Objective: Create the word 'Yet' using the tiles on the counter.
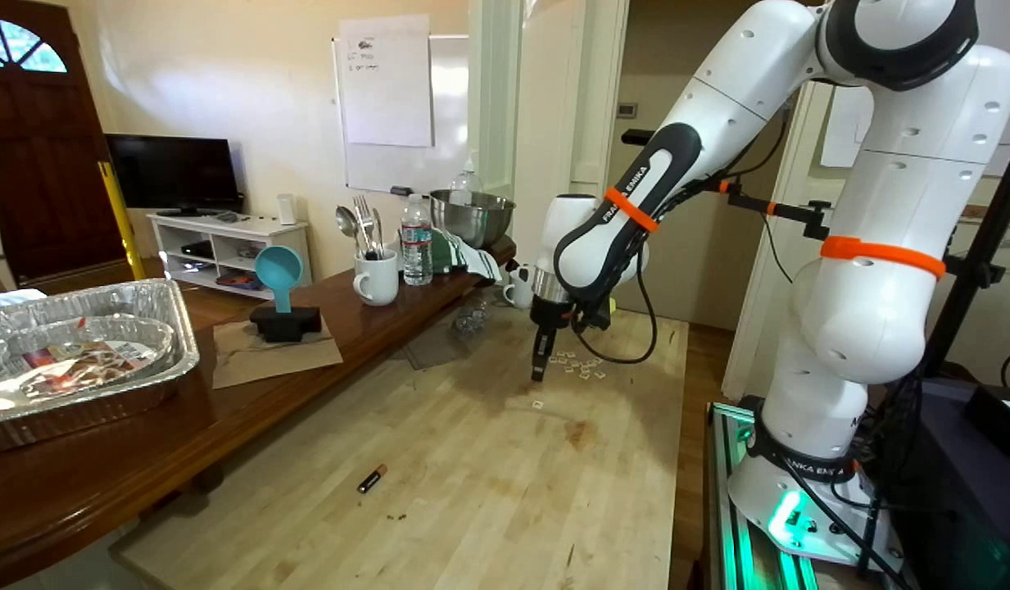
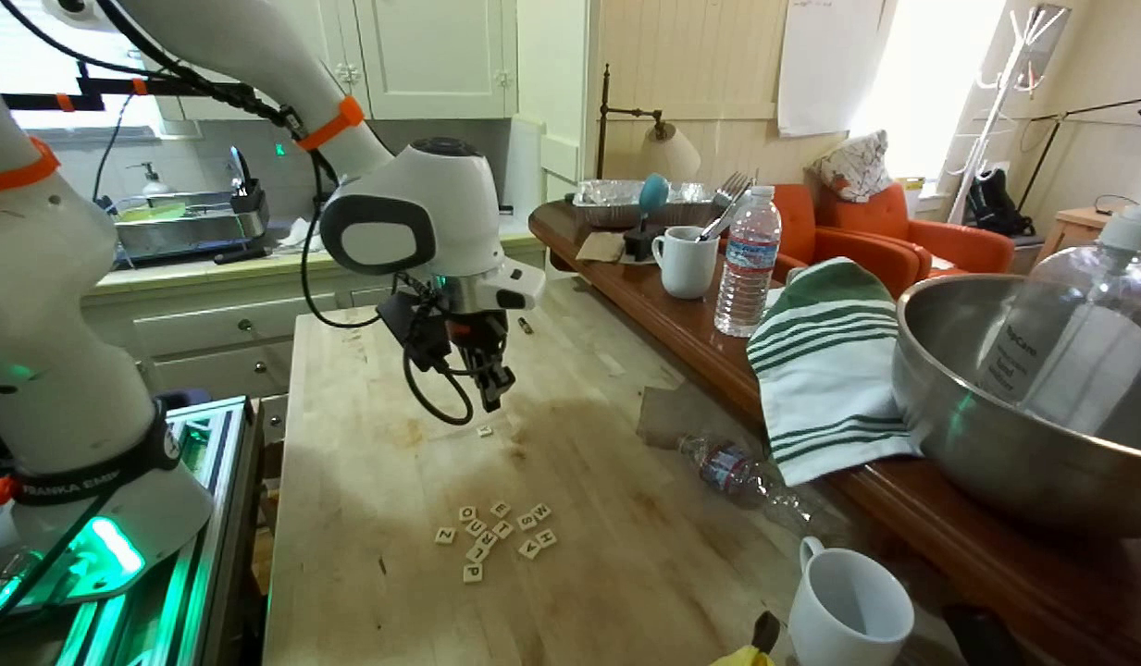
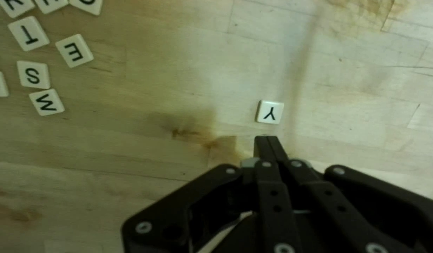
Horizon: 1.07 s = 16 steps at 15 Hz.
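My gripper (image 3: 267, 137) is shut with its fingertips together and nothing visible between them. It also shows in both exterior views (image 1: 538, 377) (image 2: 494, 400), above the light wooden counter (image 1: 472, 492). The Y tile (image 3: 270, 112) lies alone on the counter, just beyond the fingertips in the wrist view, and shows in both exterior views (image 1: 537, 405) (image 2: 484, 431). Several other tiles lie in a loose cluster (image 2: 502, 529). In the wrist view the E tile (image 3: 74, 51), T tile (image 3: 28, 33) and S tile (image 3: 33, 75) lie at upper left; some tiles are cut off by the frame edge.
A battery (image 1: 372, 478) lies on the counter. A clear plastic bottle (image 2: 732, 467) lies along the brown table's side, near a white mug (image 2: 852, 606). The raised brown table (image 1: 251, 410) holds a foil tray (image 1: 185, 328), cutlery mug (image 1: 377, 279), upright bottle (image 1: 416, 246) and steel bowl (image 1: 480, 220).
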{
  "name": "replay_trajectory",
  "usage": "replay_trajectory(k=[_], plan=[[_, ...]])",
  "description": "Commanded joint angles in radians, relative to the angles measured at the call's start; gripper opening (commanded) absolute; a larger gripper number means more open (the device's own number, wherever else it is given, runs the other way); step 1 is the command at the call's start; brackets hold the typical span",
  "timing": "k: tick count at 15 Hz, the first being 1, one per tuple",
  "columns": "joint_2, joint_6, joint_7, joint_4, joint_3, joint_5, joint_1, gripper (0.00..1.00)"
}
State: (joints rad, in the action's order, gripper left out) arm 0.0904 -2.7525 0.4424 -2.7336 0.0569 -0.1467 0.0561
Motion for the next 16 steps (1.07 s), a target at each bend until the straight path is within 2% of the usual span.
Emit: replay_trajectory(k=[1,9,16], plan=[[0.036,0.013,0.032,-0.007,0.061,0.049,0.023,0.00],[-0.028,0.016,0.253,0.028,0.183,0.072,0.071,0.00],[-0.098,0.001,0.368,0.034,0.191,0.107,0.112,0.00]])
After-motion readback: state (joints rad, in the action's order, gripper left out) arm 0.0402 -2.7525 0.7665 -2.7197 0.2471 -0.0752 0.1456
